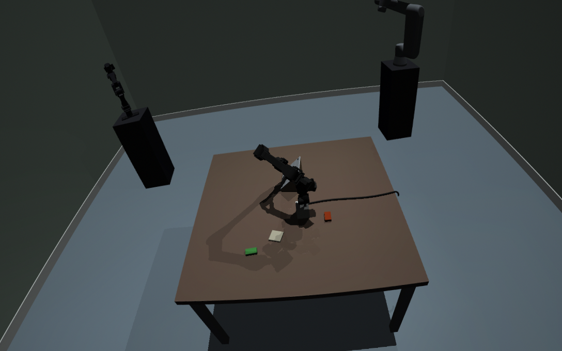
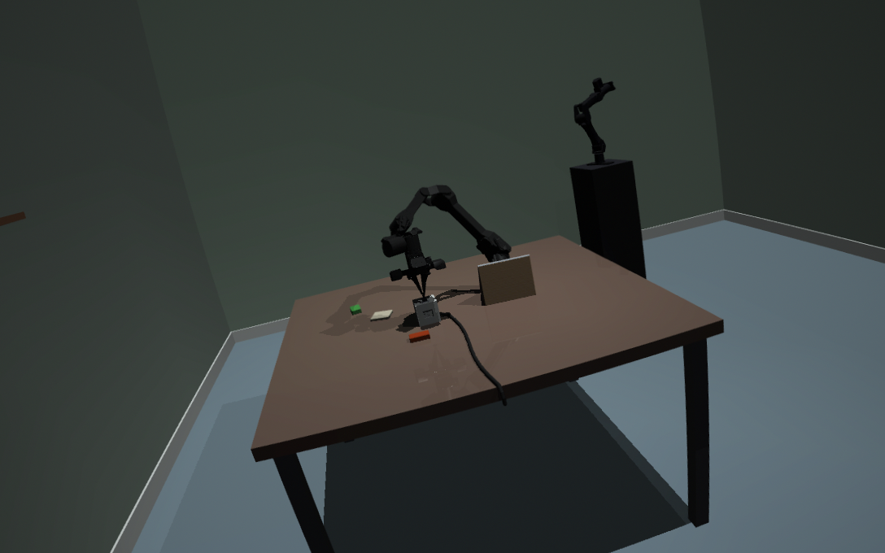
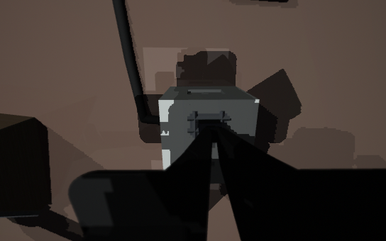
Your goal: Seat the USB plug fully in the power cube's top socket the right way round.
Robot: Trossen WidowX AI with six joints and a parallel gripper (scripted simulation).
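The grey power cube (image 1: 301, 212) (image 2: 428, 314) (image 3: 177, 110) stands on the table. On its top a raised socket frame (image 3: 208, 116) shows in the wrist view. My gripper (image 2: 423, 296) (image 3: 213, 135) points down at the cube's top and is shut on the USB plug, right at the socket. The plug is dark and almost wholly hidden by the fingertips; how deep it sits and which way round it is cannot be told. In the top view the arm covers the socket.
A black cable (image 1: 353, 198) (image 2: 471, 349) (image 3: 129, 60) runs from the cube over the table's edge. A red block (image 1: 327, 216) (image 2: 419, 336), a cream square (image 1: 276, 235) (image 2: 381, 315) and a green block (image 1: 251, 251) (image 2: 355, 309) lie near the cube. An upright panel (image 2: 507, 280) (image 3: 12, 163) stands near the arm's base.
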